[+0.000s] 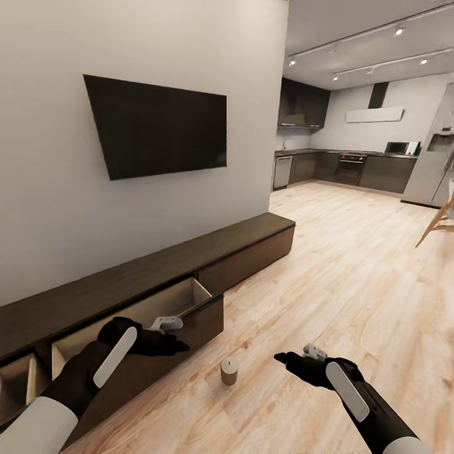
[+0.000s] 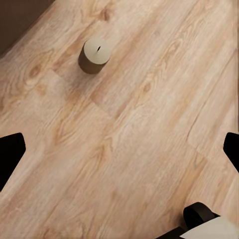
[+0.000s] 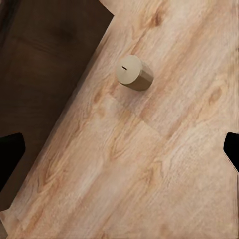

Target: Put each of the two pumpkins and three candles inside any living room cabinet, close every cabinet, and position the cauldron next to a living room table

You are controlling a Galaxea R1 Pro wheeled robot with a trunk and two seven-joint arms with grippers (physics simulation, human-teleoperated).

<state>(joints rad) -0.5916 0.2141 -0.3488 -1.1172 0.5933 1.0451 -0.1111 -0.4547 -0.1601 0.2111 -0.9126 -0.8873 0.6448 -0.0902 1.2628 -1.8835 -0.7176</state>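
Head view: no legible writing. Cabinet (image 1: 208, 252) drawer (image 1: 135, 318) pulled out, tan interior, contents hidden. Candle (image 1: 229, 371), stubby beige cylinder, upright on wood floor (image 1: 353, 271) at 6 o'clock, between left gripper (image 1: 173, 334) and right gripper (image 1: 296, 359).
Left wrist view: fingers spread, candle (image 2: 94, 56) at 11 o'clock.
Right wrist view: fingers spread, candle (image 3: 133, 73) at 12 o'clock beside cabinet front.

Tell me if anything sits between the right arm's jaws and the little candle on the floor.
Nothing visible does. The short grey-brown cylindrical candle stands upright on bare light wood floor, apart from the right gripper, with only open planks between them. The open dark-brown cabinet drawer lies behind it.
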